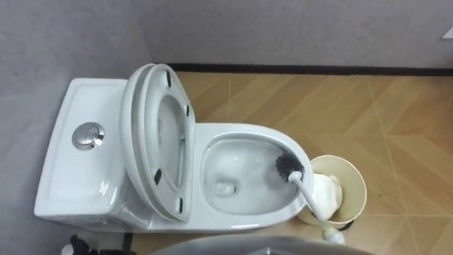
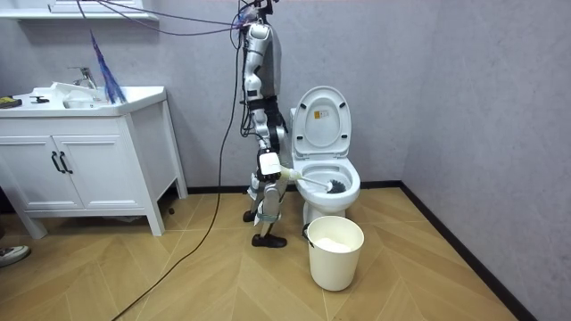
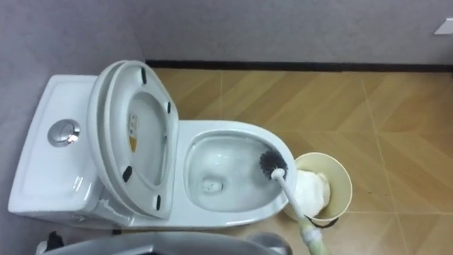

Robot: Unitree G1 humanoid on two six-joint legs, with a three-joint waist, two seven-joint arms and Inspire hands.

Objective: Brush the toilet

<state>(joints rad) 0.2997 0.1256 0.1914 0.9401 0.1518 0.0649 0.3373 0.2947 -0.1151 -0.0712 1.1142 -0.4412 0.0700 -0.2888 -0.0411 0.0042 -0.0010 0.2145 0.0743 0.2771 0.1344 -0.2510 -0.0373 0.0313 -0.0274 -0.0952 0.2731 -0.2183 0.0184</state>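
Observation:
The white toilet [image 1: 241, 219] has its lid and seat [image 1: 152, 142] raised against the tank. A toilet brush with a black bristle head [image 1: 288, 167] rests against the inner wall of the bowl on the side away from the tank. Its white handle [image 1: 311, 202] runs down to the lower right, out of the eye views. In the room view I stand at the toilet's side, and my right hand [image 2: 270, 169] is curled round the handle's end while the brush head [image 2: 336, 185] dips into the bowl. A dark bit of my left hand [image 1: 73, 246] shows at the bottom left edge.
A cream bucket [image 1: 354, 185] holding something white stands on the wooden floor just past the bowl's front, under the brush handle. Grey walls run behind the tank and on the far side. A white vanity cabinet [image 2: 89, 160] with a basin stands at the room view's left.

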